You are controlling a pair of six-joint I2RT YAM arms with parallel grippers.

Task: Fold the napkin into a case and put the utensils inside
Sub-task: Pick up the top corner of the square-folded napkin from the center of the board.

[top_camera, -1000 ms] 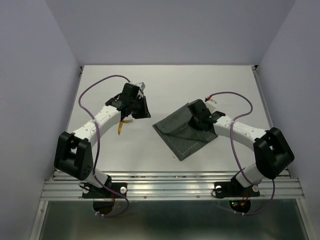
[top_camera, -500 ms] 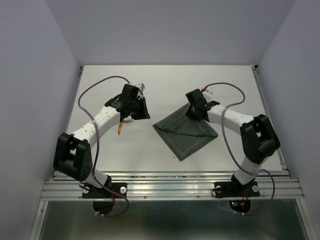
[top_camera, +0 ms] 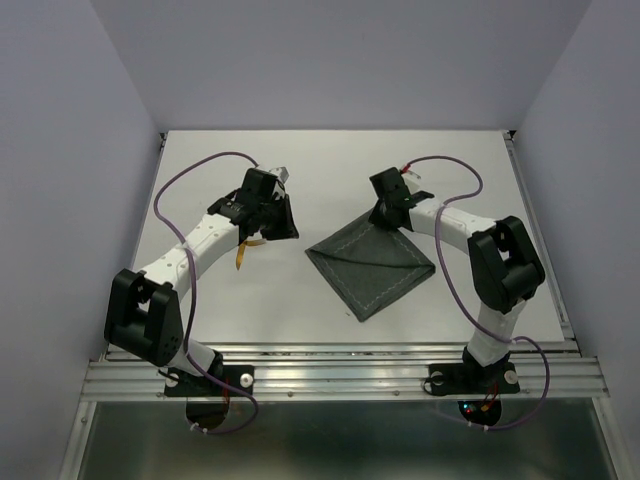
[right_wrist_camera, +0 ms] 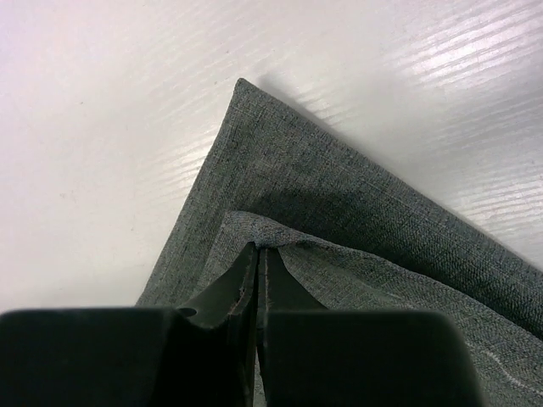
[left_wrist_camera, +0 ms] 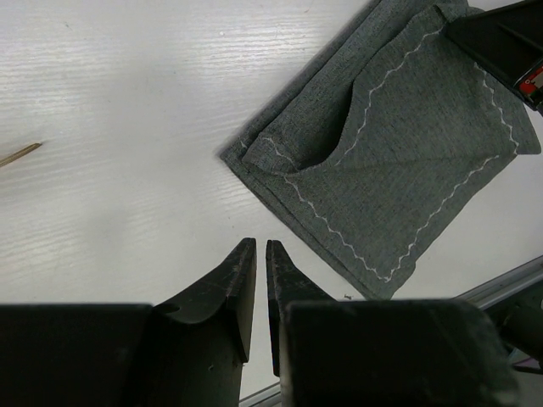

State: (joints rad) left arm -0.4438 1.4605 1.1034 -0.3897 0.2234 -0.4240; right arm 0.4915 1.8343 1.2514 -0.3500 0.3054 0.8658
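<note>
The dark grey-green napkin (top_camera: pixel 370 265) lies folded on the table right of centre, with light stitching along its hem. It also shows in the left wrist view (left_wrist_camera: pixel 399 170), where a loose flap forms a pocket. My right gripper (top_camera: pixel 386 214) is at the napkin's far corner. In the right wrist view my right gripper (right_wrist_camera: pixel 257 248) is shut, pinching the edge of the upper layer of the napkin (right_wrist_camera: pixel 365 212). My left gripper (top_camera: pixel 285 226) (left_wrist_camera: pixel 255 243) is shut and empty, above bare table left of the napkin. A thin gold utensil (top_camera: pixel 243 255) lies under my left arm; its tip shows in the left wrist view (left_wrist_camera: pixel 19 154).
The white table (top_camera: pixel 330 160) is walled by pale panels on three sides. A metal rail (top_camera: pixel 330 370) runs along the near edge. The right gripper's black body (left_wrist_camera: pixel 501 42) shows at the napkin's far corner in the left wrist view.
My right gripper has moved from over the napkin's middle to its far corner, taking the upper layer with it. The napkin now lies flatter. My left arm has barely moved.
</note>
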